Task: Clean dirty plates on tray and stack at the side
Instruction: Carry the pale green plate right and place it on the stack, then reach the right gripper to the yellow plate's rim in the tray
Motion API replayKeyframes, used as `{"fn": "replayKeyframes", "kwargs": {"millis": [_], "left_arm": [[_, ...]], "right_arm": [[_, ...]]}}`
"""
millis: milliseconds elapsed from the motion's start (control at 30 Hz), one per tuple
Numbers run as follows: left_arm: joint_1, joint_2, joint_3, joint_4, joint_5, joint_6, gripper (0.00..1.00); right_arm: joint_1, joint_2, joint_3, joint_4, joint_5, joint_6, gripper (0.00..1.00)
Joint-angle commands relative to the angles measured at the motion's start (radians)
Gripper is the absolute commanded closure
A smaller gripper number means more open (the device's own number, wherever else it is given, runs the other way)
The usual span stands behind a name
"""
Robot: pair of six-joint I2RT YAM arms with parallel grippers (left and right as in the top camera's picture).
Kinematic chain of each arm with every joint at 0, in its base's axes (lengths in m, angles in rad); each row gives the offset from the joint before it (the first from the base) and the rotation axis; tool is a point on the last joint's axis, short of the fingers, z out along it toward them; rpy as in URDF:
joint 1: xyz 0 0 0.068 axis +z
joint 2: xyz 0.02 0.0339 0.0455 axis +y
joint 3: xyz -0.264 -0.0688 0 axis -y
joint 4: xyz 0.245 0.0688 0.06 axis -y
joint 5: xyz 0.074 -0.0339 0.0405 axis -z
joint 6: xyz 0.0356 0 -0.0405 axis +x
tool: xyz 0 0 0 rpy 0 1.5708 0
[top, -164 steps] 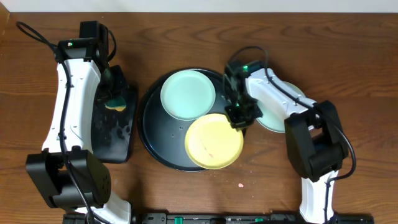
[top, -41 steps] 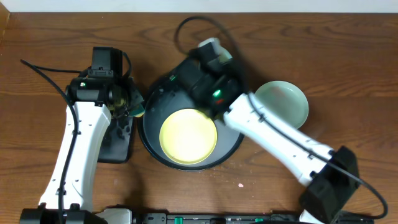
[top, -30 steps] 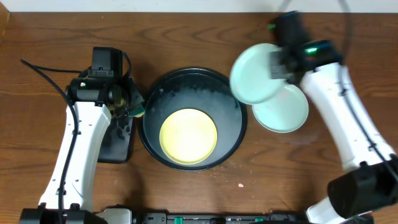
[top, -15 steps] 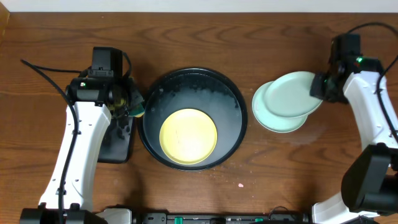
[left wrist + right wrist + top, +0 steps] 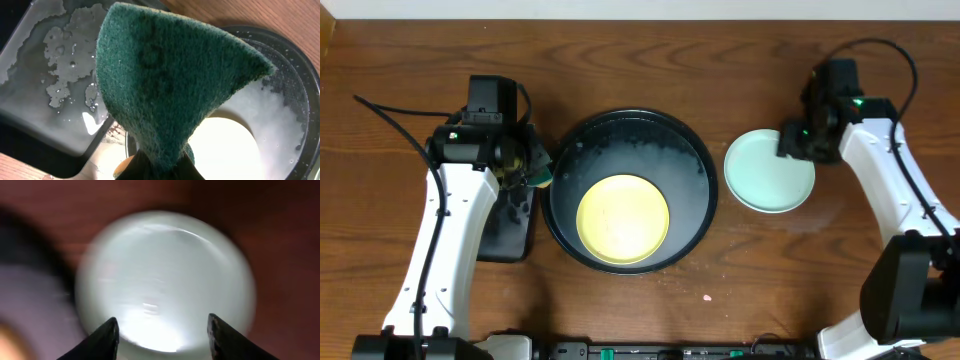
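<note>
Right gripper (image 5: 162, 321) let go since last frame, mint plates (image 5: 768, 172) now stacked flat right of tray (image 5: 620, 130). Yellow plate (image 5: 623, 219) lies in tray. Left gripper (image 5: 528, 165) pinches green sponge (image 5: 165, 85) by tray rim. Right fingers spread over stack.

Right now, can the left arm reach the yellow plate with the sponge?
Probably yes: the left gripper holds the sponge at the tray rim, the yellow plate lies uncovered beside it, and the right gripper is away over the mint plates.

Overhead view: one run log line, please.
left gripper: shut on green sponge | right gripper: open over mint round plastic plate | yellow round plastic plate: in round black tray
</note>
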Motion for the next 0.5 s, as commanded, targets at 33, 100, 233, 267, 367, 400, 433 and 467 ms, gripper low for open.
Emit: {"fn": "replayKeyframes", "kwargs": {"millis": [33,100,233,267,367,400,433,467], "left_arm": [[0.004,0.006,-0.009,0.001,-0.013,0.017,0.92],[0.004,0.006,-0.009,0.001,-0.013,0.017,0.92],[0.004,0.006,-0.009,0.002,-0.013,0.017,0.92],[0.004,0.006,-0.009,0.002,-0.013,0.017,0.92],[0.004,0.006,-0.009,0.001,-0.013,0.017,0.92],[0.004,0.006,-0.009,0.001,-0.013,0.017,0.92],[0.004,0.006,-0.009,0.001,-0.013,0.017,0.92],[0.004,0.006,-0.009,0.002,-0.013,0.017,0.92]], "right_arm": [[0.136,-0.01,0.041,0.061,-0.205,-0.034,0.43],[0.19,0.006,0.041,0.077,-0.219,-0.035,0.43],[0.31,0.08,0.042,0.081,-0.232,-0.042,0.41],[0.327,0.098,0.042,0.081,-0.233,-0.041,0.4],[0.365,0.157,0.042,0.084,-0.278,-0.042,0.39],[0.37,0.173,0.042,0.087,-0.297,-0.042,0.4],[0.375,0.192,0.042,0.092,-0.314,-0.043,0.4],[0.388,0.228,0.042,0.101,-0.345,-0.05,0.41]]}}
